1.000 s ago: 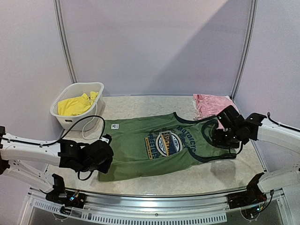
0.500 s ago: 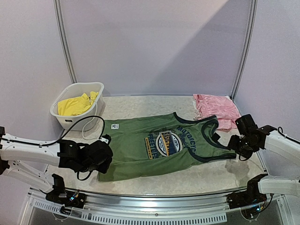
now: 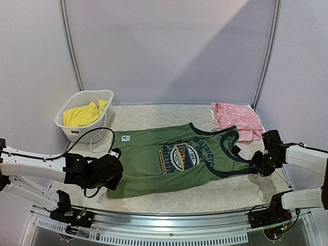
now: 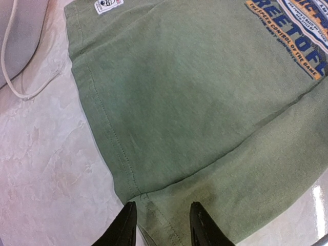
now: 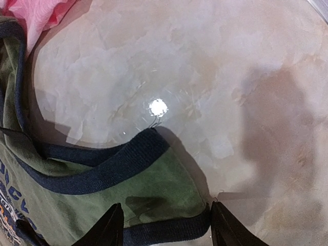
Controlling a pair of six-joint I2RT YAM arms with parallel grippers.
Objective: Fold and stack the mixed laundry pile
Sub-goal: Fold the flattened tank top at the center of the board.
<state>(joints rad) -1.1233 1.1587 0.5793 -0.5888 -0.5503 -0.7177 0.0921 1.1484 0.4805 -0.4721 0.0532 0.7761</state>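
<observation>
Top view first: 1 olive-green tank top is lying flat and print-up in the middle of the table, its round blue-orange graphic facing the camera. Its long axis is running left to right, with the hem pointing left and the straps pointing right. 1 pink garment is sitting crumpled at the far right, just beside the far strap. 1 yellow garment is bunching inside 1 white basket at the far left. 2 grippers are down at the cloth: the left gripper is at the near hem corner and the right gripper is at the near strap end. Over to the left wrist view: the tank top is filling the frame, its stitched hem running down the left side, with 1 small white label at the top. The left gripper is standing narrowly parted, the hem corner lying in the gap between its 2 fingers. Right wrist view now: navy binding is edging the green strap and the pink garment is peeking in at top left. The right gripper is standing wide, its 2 fingers straddling the strap end.
</observation>
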